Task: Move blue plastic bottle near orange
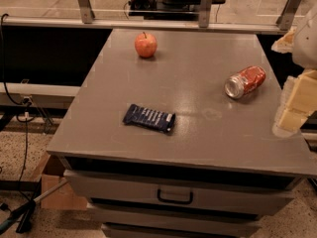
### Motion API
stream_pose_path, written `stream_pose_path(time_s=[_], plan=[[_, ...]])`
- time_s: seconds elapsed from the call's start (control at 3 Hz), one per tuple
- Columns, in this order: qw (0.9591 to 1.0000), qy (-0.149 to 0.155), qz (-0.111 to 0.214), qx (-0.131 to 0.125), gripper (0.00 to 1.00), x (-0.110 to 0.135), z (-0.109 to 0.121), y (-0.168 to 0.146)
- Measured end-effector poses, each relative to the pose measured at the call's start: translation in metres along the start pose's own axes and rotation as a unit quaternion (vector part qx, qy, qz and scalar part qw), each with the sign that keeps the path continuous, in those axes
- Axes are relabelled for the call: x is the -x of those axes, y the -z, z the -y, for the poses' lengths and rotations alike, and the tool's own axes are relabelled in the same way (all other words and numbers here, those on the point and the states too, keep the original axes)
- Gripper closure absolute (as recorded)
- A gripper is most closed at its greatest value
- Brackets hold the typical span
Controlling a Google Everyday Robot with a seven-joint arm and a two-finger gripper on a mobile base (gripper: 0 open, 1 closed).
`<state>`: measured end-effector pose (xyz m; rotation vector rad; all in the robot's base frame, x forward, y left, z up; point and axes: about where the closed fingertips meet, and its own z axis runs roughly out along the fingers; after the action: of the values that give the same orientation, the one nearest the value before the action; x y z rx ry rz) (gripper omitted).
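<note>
The table (198,83) is gray, flat and smooth, with a soft shine. It has drawers in front, and one has a dark handle (175,196).

An apple (145,44) sits near the back edge. It is round and red-orange with a small stem. A can (245,82) lies on its side near the right edge. It is red and shiny, and its silver top faces the front left. A bar (149,118) in a dark blue wrapper lies flat near the middle, a bit left. It is long, thin and crinkly. I cannot see the blue bottle in this view.

The gripper (295,105) is at the right edge of the view, just past the table's right side. It looks pale yellow and blocky. It hangs above the table's edge and holds nothing that I can see. It is open. The white arm (308,33) goes up from it.

The three things are well apart. There is a lot of bare table between them and along the front. A metal rail (148,24) runs behind the table. A brown box (57,182) and black cables (25,113) are on the floor at the left.
</note>
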<state>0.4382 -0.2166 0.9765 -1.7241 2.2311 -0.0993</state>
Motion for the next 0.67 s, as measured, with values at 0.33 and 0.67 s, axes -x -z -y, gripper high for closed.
stream_pose_path(time_s=[0.33, 0.67], plan=[[1.0000, 0.000, 0.000, 0.000, 0.00, 0.0000, 0.0000, 0.0000], [0.9995, -0.002, 0.032, 0.000, 0.00, 0.0003, 0.0003, -0.0004]])
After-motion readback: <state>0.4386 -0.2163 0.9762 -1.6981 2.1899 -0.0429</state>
